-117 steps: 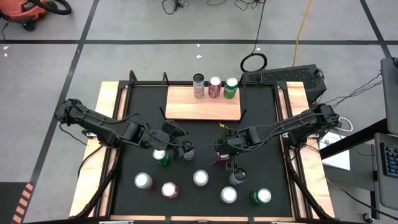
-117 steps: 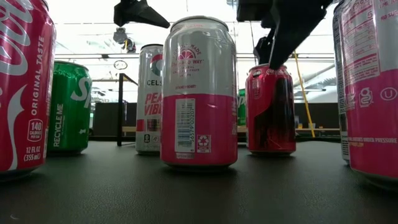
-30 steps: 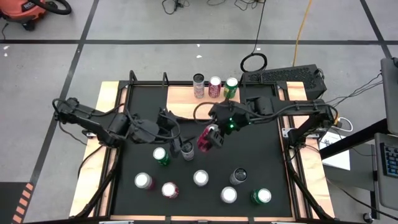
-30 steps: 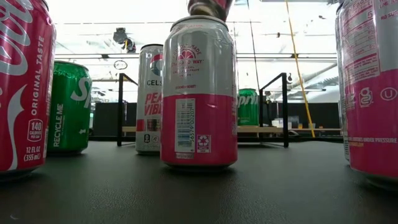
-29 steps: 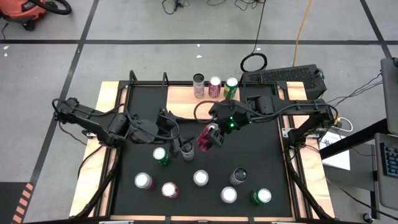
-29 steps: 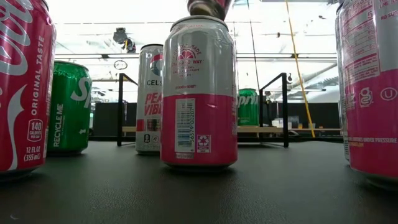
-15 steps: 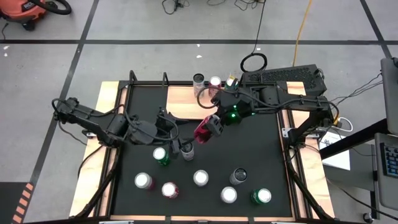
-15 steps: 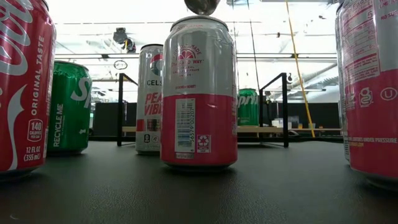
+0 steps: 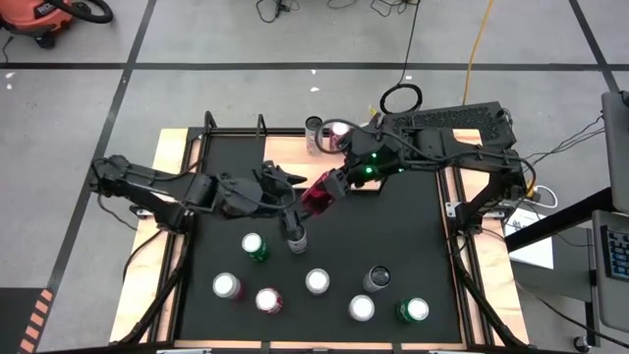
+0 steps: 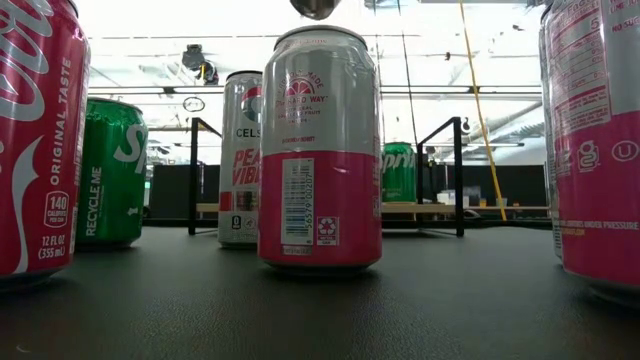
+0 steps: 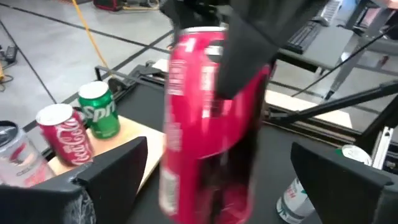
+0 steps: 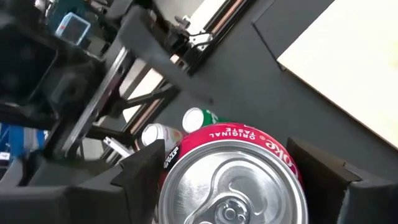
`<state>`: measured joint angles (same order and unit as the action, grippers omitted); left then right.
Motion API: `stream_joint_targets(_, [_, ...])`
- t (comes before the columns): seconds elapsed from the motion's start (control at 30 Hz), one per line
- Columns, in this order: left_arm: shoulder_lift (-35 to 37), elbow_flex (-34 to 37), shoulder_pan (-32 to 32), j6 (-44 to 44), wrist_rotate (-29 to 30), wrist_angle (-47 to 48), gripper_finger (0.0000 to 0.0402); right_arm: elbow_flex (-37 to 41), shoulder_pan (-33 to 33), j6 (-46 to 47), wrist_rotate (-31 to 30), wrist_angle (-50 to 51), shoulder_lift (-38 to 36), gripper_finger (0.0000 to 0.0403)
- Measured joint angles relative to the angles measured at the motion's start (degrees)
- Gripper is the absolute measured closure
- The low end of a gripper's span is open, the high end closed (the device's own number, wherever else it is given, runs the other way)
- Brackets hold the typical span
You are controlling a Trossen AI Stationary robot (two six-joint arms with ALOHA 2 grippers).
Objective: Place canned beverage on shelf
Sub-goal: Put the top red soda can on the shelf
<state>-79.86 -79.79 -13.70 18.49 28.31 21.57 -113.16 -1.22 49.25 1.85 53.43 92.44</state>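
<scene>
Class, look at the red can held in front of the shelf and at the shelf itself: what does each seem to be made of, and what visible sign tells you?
Red can: probably aluminium, given its bright brushed silver lid with pull tab and glossy printed red wall.
Shelf: apparently wood, a pale tan matte board; the grain is too faint to confirm.

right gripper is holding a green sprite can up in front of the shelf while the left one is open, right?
Not quite: the can held by the right gripper is red, not green, as the left wrist view shows. It is in front of the shelf, and the left gripper is open.
</scene>
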Motion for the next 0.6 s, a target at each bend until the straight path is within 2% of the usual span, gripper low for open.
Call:
stream_joint_targets(0.5, [-4.11,0.04,4.47,-2.55,0.21,-0.34,0.0002,0.0,-2.22,1.07,1.44,-3.08,0.0,0.0135])
stream_joint_targets(0.6, [-4.09,0.04,4.72,-2.49,0.18,-0.54,0.0014,0.0,-2.38,1.07,1.35,-3.19,-0.02,0.0135])
